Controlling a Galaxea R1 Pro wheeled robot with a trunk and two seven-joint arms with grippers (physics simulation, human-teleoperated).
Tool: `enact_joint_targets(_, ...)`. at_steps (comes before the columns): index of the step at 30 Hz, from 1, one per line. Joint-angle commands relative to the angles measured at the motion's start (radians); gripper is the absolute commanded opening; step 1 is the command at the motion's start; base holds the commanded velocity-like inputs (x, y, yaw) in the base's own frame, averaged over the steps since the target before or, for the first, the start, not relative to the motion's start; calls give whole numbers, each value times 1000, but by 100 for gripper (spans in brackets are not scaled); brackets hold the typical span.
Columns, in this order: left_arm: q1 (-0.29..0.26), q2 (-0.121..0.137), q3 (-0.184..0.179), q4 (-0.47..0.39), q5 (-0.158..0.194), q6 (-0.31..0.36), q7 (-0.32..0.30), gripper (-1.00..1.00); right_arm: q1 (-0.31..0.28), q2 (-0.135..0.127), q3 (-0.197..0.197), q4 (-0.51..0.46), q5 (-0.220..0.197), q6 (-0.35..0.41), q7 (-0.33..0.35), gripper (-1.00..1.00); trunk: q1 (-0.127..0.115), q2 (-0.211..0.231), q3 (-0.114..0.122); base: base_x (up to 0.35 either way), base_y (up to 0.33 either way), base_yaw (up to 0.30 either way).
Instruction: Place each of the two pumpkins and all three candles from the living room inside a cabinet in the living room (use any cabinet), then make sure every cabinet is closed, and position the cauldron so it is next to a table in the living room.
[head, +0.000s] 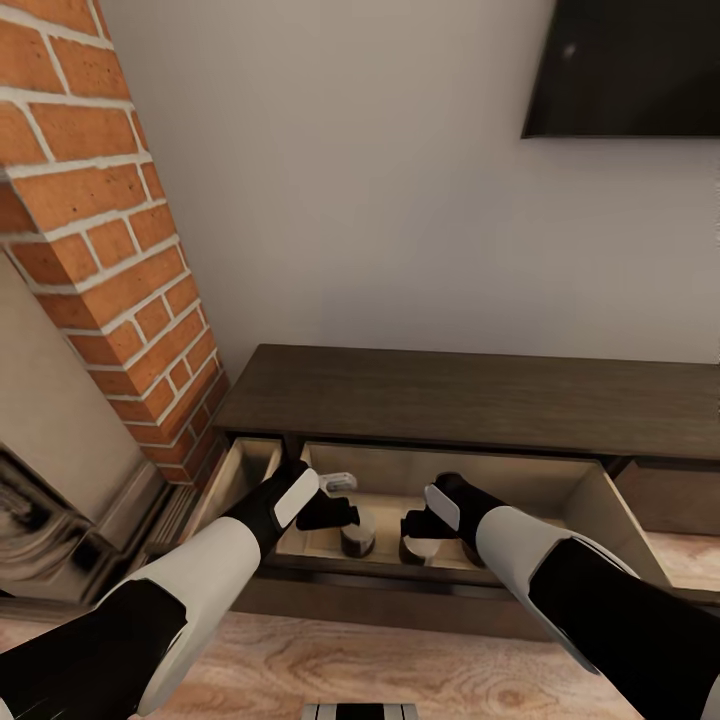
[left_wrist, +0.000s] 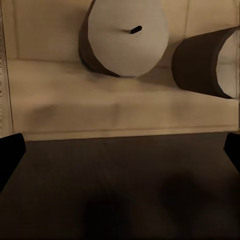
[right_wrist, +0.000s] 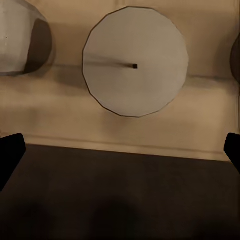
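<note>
Where drawer gapes, stubby candles (head: 358, 531)

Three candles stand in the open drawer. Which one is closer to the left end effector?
The candle on the left side of the drawer, just ahead of the left end effector. The other candles sit by the right end effector.

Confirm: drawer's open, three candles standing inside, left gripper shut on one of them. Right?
Not quite. The drawer is open with three candles standing inside, but the left gripper is open and holds nothing. The left wrist view shows its fingertips spread wide apart over the drawer front, with the candle beyond them, untouched.
</note>
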Motion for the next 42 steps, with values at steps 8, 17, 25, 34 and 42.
enact_joint_targets(8, -1, 0, -3, 0, 9, 29, 9, 100, 0, 0, 5, -2, -11, 5, -7, 100, -4, 2, 30, 0, 0, 0)
enact_joint_targets(17, -1, 0, -3, 1, 10, 34, 9, 100, 0, 0, 4, -2, -11, 6, -8, 100, -8, 4, 65, 0, 0, 0)
enact_joint_targets(25, -1, 0, -3, 1, 11, 59, 8, 100, 0, -1, 3, -4, -12, 79, -8, 100, -28, 40, 92, 0, 0, 0)
enact_joint_targets(34, -1, 0, -2, 1, 11, 87, 9, 100, 0, -3, 3, -5, -14, 142, -4, 100, -63, 103, 120, 0, 0, 0)
enact_joint_targets(42, -1, 0, -1, 1, 11, 88, 9, 100, 0, -2, 3, -5, -14, 145, -4, 100, -63, 103, 120, 0, 0, 0)
